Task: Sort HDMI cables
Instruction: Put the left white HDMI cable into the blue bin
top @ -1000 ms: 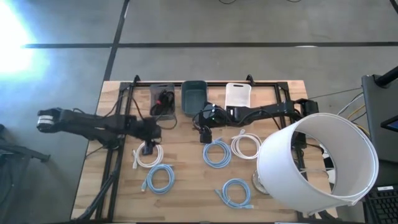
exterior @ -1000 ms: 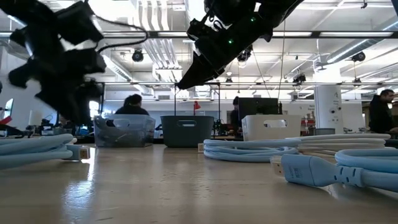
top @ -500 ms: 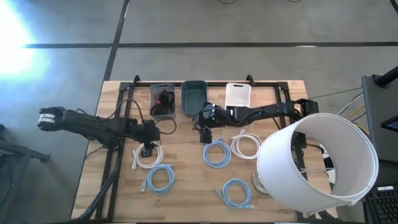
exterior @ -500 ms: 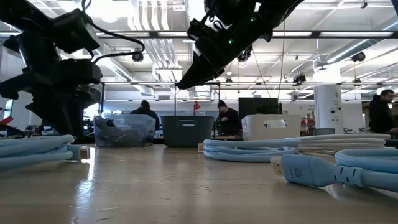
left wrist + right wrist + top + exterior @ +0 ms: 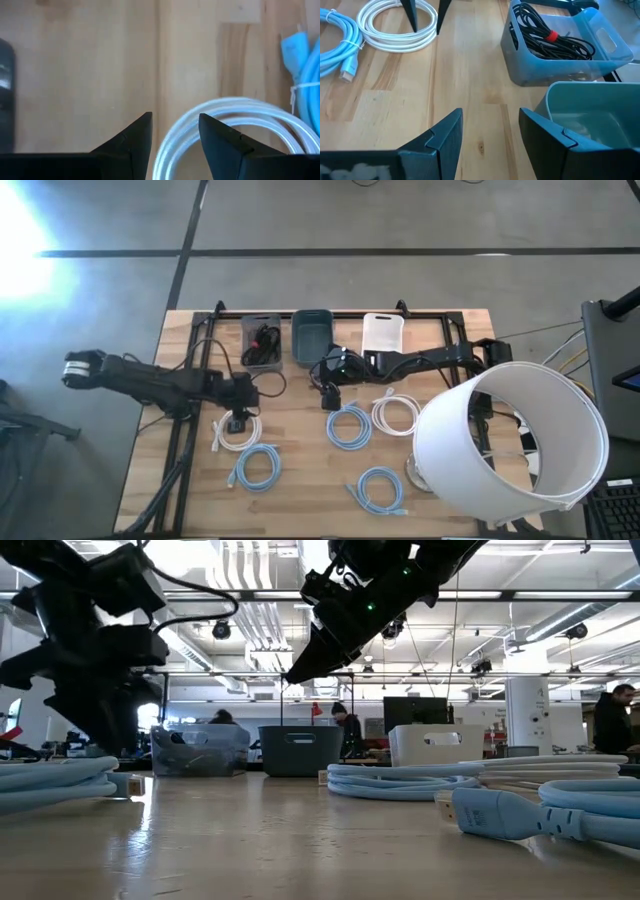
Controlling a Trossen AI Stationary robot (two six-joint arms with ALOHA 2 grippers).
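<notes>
The high view looks straight down on the whole table (image 5: 300, 480). The low view sits at tabletop level, facing the 3 bins (image 5: 300, 750). Both wrist views show the same white cable (image 5: 220, 120) (image 5: 395, 27).

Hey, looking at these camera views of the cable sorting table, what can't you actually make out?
- High view: part of the table's right side is hidden under a big white cylinder.
- Left wrist view: the white cable coil is cut off by the picture's edge and partly hidden by the left gripper's fingers.
- Right wrist view: the dark teal bin's inside is cut off by the edge.
</notes>
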